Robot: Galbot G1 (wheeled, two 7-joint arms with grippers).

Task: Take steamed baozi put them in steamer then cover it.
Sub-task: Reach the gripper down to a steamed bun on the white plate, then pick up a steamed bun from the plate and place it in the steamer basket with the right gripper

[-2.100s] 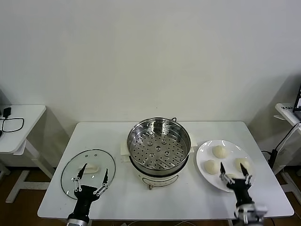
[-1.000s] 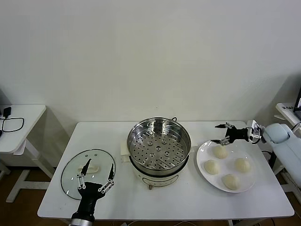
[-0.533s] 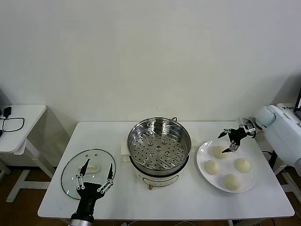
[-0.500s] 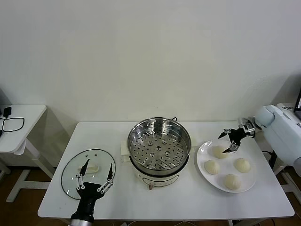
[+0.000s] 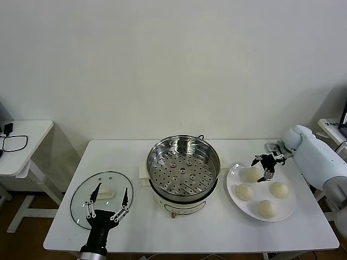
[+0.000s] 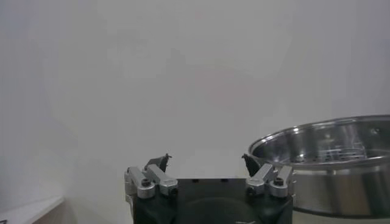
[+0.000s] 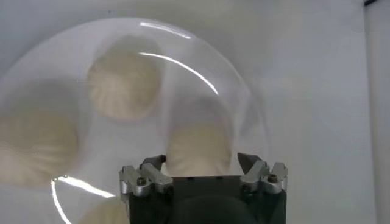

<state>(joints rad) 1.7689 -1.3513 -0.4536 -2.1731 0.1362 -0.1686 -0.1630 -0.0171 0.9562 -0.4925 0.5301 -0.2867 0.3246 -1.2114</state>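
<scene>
Right gripper [image 5: 264, 169]: head view, right of centre. You've brought it down from above the plate's far edge onto the rear bun [image 5: 251, 174]; jaws wide open, straddling it, just starting to close, nothing lifted yet. Reads as the first grasp starting. Four baozi sit on the plate [image 5: 286, 208], lower right. Steamer [image 5: 183, 167], centre, holds only its perforated tray. Lid [image 5: 101, 199] lies flat, lower left. Left gripper [image 5: 105, 205] hovers over the lid, fingers wide, holding nothing, unchanged.

Left wrist view: left gripper [image 6: 207, 171] spread, nothing between; steamer [image 6: 329, 164] wall at right edge.

Right wrist view: right gripper [image 7: 202, 170] low in frame, a bun [image 7: 198, 151] between the fingertips; whether they touch it, you can't tell.
</scene>
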